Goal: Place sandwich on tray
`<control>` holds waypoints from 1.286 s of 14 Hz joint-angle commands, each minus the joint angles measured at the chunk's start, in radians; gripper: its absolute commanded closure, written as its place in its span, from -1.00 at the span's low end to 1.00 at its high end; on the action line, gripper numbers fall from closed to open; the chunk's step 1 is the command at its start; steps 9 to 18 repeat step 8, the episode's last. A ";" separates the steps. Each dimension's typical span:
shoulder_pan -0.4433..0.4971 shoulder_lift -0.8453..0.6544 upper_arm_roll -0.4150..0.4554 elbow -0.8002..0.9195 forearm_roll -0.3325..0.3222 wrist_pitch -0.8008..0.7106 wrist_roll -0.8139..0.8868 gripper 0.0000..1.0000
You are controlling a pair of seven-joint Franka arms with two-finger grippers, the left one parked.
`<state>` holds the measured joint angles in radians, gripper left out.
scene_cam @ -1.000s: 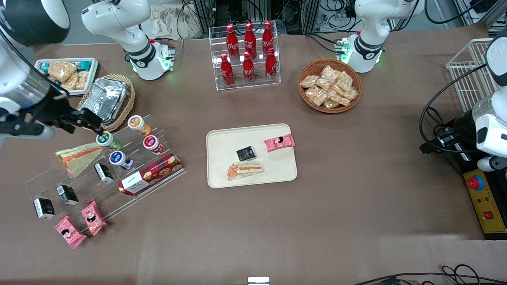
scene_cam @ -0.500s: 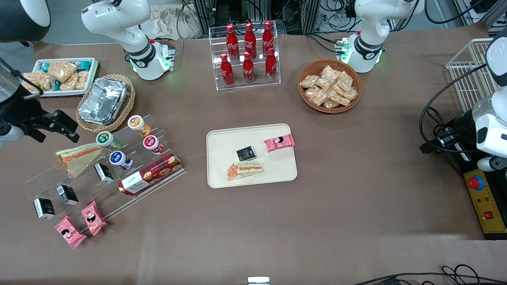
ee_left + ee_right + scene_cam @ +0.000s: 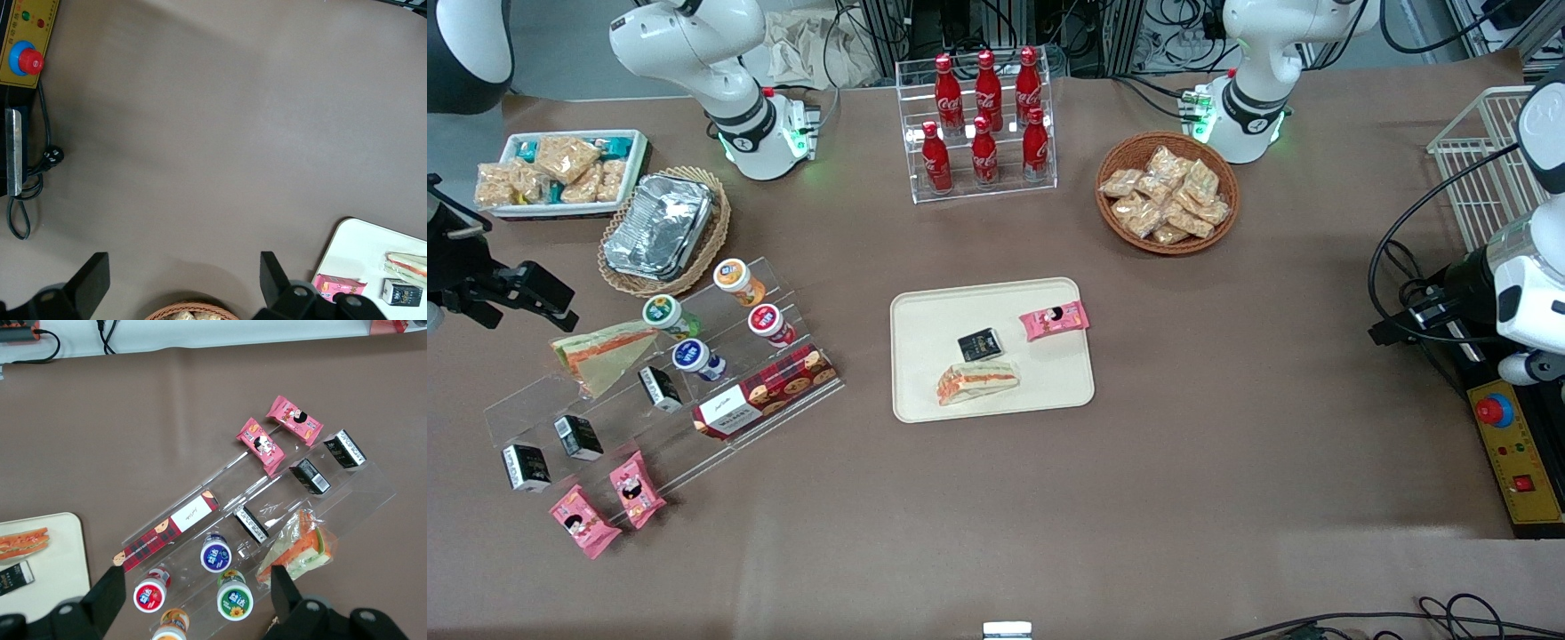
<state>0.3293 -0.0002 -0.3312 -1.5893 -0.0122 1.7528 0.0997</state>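
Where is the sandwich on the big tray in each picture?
Front view: the sandwich lies on the tray, nearer the camera than the small black pack.
Left wrist view: the sandwich shows at the picture's edge, beside that black pack.
Right wrist view: the sandwich is on the tray, above the gripper, which is open.
Shared landmark: the black pack.

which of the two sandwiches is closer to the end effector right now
The sandwich wedge on the clear stepped rack, just below the open end effector. The sandwich lies on the tray.
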 commanded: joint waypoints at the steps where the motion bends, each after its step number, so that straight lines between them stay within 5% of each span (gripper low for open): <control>1: -0.004 0.034 0.001 0.029 0.017 -0.018 0.006 -0.95; 4: -0.027 0.046 0.011 0.028 0.018 -0.018 0.006 -0.95; 8: -0.242 0.052 0.228 0.028 0.032 -0.021 0.005 -0.95; 18: -0.242 0.052 0.228 0.028 0.032 -0.021 0.005 -0.95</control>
